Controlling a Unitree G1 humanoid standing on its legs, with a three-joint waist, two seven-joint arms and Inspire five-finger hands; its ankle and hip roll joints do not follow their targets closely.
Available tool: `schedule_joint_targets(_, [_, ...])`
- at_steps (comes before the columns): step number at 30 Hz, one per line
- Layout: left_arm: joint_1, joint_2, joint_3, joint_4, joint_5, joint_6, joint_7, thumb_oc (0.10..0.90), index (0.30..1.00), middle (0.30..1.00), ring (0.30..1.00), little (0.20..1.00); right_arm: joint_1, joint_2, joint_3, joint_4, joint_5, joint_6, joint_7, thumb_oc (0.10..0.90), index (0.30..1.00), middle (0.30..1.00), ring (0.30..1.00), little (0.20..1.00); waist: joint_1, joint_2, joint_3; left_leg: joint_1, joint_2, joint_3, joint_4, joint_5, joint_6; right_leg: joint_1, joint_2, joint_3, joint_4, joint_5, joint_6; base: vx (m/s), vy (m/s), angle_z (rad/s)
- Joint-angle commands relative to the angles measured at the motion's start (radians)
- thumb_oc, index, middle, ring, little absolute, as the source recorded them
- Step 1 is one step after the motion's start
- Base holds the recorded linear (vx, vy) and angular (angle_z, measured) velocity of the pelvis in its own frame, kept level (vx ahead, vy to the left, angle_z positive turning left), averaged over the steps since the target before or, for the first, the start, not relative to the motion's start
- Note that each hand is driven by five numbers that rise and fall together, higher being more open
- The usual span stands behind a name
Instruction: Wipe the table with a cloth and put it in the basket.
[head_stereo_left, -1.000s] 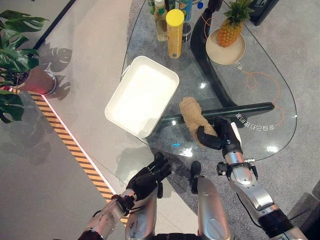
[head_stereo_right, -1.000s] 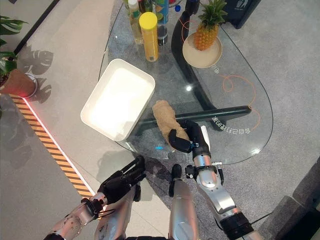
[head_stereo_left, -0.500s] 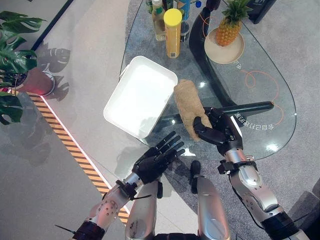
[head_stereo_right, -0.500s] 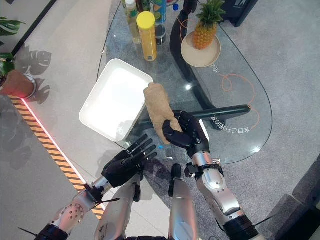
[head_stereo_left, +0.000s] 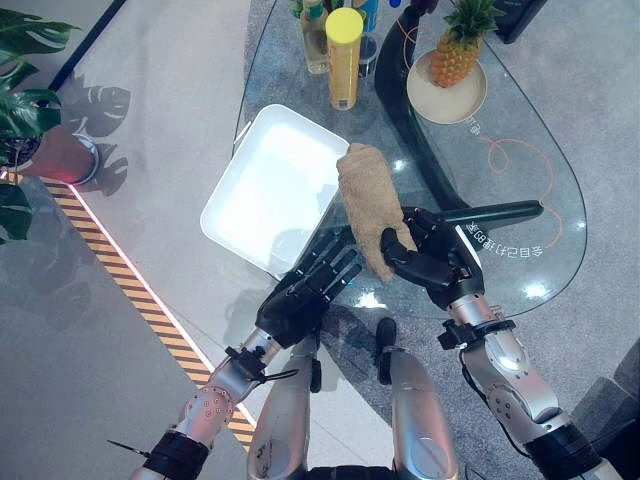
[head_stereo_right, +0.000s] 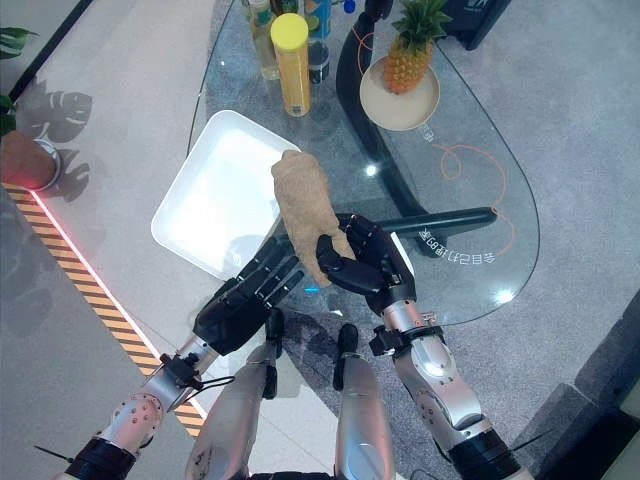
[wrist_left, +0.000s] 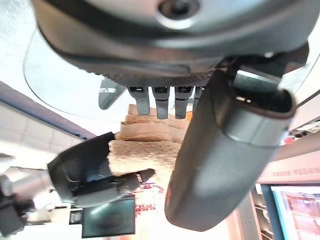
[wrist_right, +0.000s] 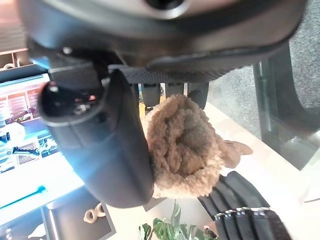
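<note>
The tan fluffy cloth (head_stereo_left: 366, 196) hangs above the glass table's (head_stereo_left: 520, 200) near left part, next to the white rectangular basket (head_stereo_left: 262, 190). My right hand (head_stereo_left: 432, 262) is shut on the cloth's lower end; in the right wrist view the cloth (wrist_right: 184, 149) bulges between the thumb (wrist_right: 112, 150) and the fingers. My left hand (head_stereo_left: 298, 296) is open, with straight fingers stretched up to just beside the cloth's lower end. I cannot tell whether they touch it. The left wrist view shows the cloth (wrist_left: 150, 146) past the fingertips (wrist_left: 159, 103), with the right hand (wrist_left: 84, 172) holding it.
A tall can with a yellow cap (head_stereo_left: 344, 56) and bottles (head_stereo_left: 314, 30) stand at the table's far end, beside a pineapple (head_stereo_left: 457, 48) on a beige plate (head_stereo_left: 440, 95). An orange cord (head_stereo_left: 510, 160) loops on the glass. A potted plant (head_stereo_left: 25, 125) stands far left by striped floor tape (head_stereo_left: 140, 300).
The right hand has lifted the cloth higher above the glass and carried it left to the basket's edge. The left hand has risen and brought its straight fingers beside the cloth.
</note>
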Motion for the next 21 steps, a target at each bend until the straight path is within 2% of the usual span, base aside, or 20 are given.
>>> schedule_joint_targets(1, [0.0, 0.016, 0.028, -0.168, -0.039, -0.038, -0.038, 0.8, 0.9, 0.9, 0.9, 0.9, -0.079, -0.02, -0.031, -0.248, 0.04, -0.173, 0.146, 0.1, 0.3, 0.3, 0.3, 0.2, -0.006, -0.043, -0.027, -0.049, -0.059, 0.037, 0.226, -0.135, 0.061, 0.05, 0.078, 0.049, -0.217, 0.159, -0.016, 0.02, -0.015, -0.06])
schedule_joint_targets(4, [-0.009, 0.013, 0.038, -0.152, -0.045, -0.031, -0.031, 0.8, 0.9, 0.9, 0.9, 0.9, -0.085, -0.01, -0.025, -0.259, 0.041, -0.164, 0.192, 0.1, 0.3, 0.3, 0.3, 0.2, -0.006, -0.044, -0.027, -0.053, -0.061, 0.033, 0.237, -0.136, 0.06, 0.051, 0.077, 0.05, -0.212, 0.158, -0.016, 0.02, -0.01, -0.02])
schedule_joint_targets(10, [-0.012, 0.003, 0.055, -0.156, -0.067, -0.02, -0.099, 0.8, 0.9, 0.9, 0.9, 0.9, -0.077, -0.022, -0.018, -0.233, -0.013, -0.125, 0.164, 0.1, 0.3, 0.3, 0.3, 0.2, -0.006, -0.046, -0.027, -0.065, -0.059, 0.03, 0.26, -0.137, 0.057, 0.053, 0.076, 0.051, -0.205, 0.154, -0.02, 0.02, -0.006, -0.01])
schedule_joint_targets(15, [-0.012, 0.02, 0.041, -0.177, -0.068, -0.029, -0.074, 0.8, 0.9, 0.9, 0.9, 0.9, -0.066, -0.035, 0.004, -0.246, -0.064, -0.115, 0.188, 0.1, 0.3, 0.3, 0.3, 0.2, -0.008, -0.045, -0.027, -0.081, -0.059, 0.026, 0.269, -0.134, 0.054, 0.045, 0.075, 0.053, -0.201, 0.154, -0.019, 0.0, 0.0, 0.0])
schedule_joint_targets(17, [-0.022, 0.023, 0.031, -0.177, -0.071, -0.034, -0.06, 0.8, 0.9, 0.9, 0.9, 0.9, -0.085, -0.046, 0.031, -0.247, -0.141, -0.073, 0.162, 0.1, 0.3, 0.3, 0.3, 0.2, -0.008, -0.044, -0.027, -0.087, -0.062, 0.023, 0.274, -0.132, 0.053, 0.041, 0.075, 0.055, -0.199, 0.155, -0.019, 0.0, 0.0, 0.0])
schedule_joint_targets(21, [-0.027, 0.022, 0.015, -0.184, -0.067, -0.041, -0.071, 0.8, 0.9, 0.9, 0.9, 0.9, -0.104, -0.066, 0.078, -0.231, -0.193, -0.017, 0.112, 0.1, 0.3, 0.3, 0.3, 0.2, -0.006, -0.042, -0.027, -0.098, -0.064, 0.02, 0.279, -0.128, 0.052, 0.034, 0.075, 0.059, -0.196, 0.154, -0.021, 0.0, 0.0, 0.0])
